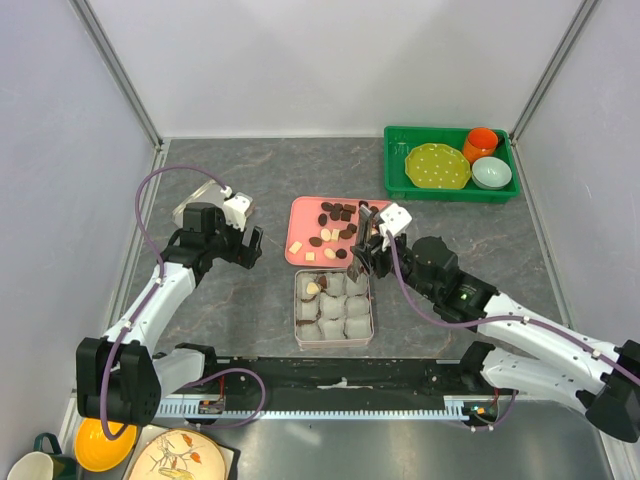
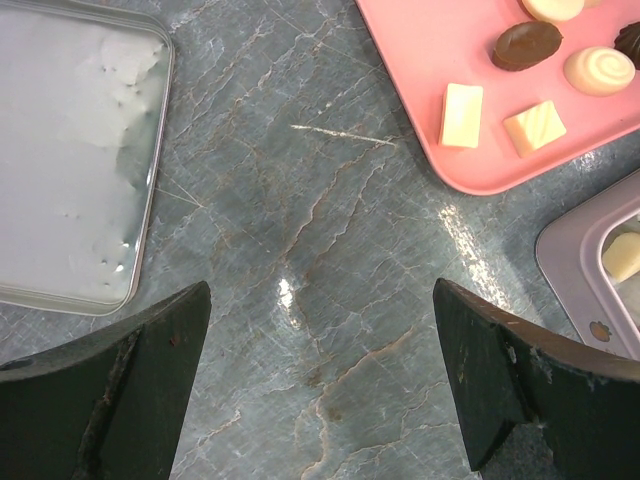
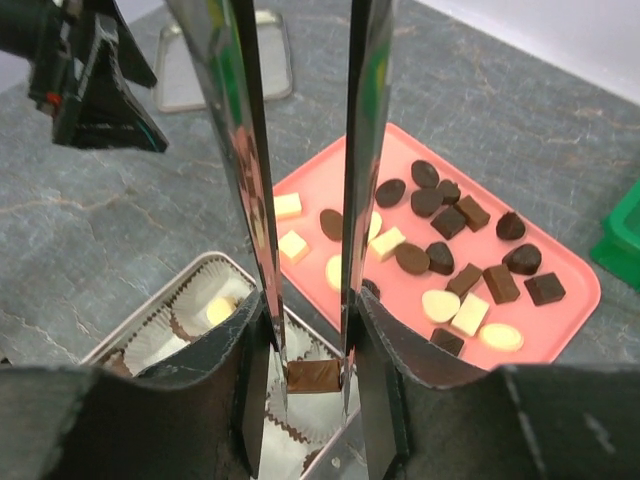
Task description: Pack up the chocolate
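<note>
Dark and cream chocolate pieces [image 1: 335, 225] lie scattered on a pink tray [image 1: 300, 215]. In front of it stands a tin [image 1: 296, 310] lined with white paper cups; one cup holds a cream piece [image 3: 222, 310]. My right gripper [image 3: 308, 335] is shut on metal tongs [image 3: 240, 150], whose tips pinch a square brown chocolate [image 3: 313, 375] just above a paper cup at the tin's far right corner. In the overhead view it [image 1: 362, 262] hangs over the tin's back edge. My left gripper [image 2: 320, 380] is open and holds nothing, above bare table left of the tray [image 2: 430, 90].
The tin's lid [image 2: 70, 150] lies flat on the table at the left. A green bin [image 1: 450, 190] at the back right holds a spotted plate [image 1: 437, 166], an orange cup [image 1: 481, 143] and a pale bowl [image 1: 491, 172]. White walls enclose three sides.
</note>
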{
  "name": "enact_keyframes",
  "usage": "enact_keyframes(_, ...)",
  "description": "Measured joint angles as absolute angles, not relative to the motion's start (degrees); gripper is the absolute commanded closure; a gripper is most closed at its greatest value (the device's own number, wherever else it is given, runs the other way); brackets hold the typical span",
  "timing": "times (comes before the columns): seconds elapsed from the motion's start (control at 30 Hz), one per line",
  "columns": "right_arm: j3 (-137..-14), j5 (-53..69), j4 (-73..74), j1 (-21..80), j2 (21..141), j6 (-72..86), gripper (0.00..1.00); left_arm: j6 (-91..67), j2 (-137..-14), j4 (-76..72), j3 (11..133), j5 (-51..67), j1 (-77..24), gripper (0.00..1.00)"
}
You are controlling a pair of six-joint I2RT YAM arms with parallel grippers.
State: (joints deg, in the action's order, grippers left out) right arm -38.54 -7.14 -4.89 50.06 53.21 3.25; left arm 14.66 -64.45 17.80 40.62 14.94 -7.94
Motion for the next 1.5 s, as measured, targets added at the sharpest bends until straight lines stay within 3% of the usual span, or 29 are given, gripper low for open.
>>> enact_keyframes(0.57, -36.12, -7.35, -6.83, 50.06, 55.22, 3.44, 0.44, 14.66, -64.45, 17.96, 40.62, 14.92, -7.94, 0.01)
enact_keyframes(1.03, -36.69, -7.88, -10.26, 50.09, 56.05, 2.79, 0.55, 14.66, -63.53, 18.22, 40.62, 14.87, -7.94, 0.01)
enact_keyframes(1.5, -47.94, -10.7, -31.07, 50.02, 82.59, -1.65, 0.55, 14.68, -63.46, 18.37, 40.62, 14.06, -7.94, 0.01)
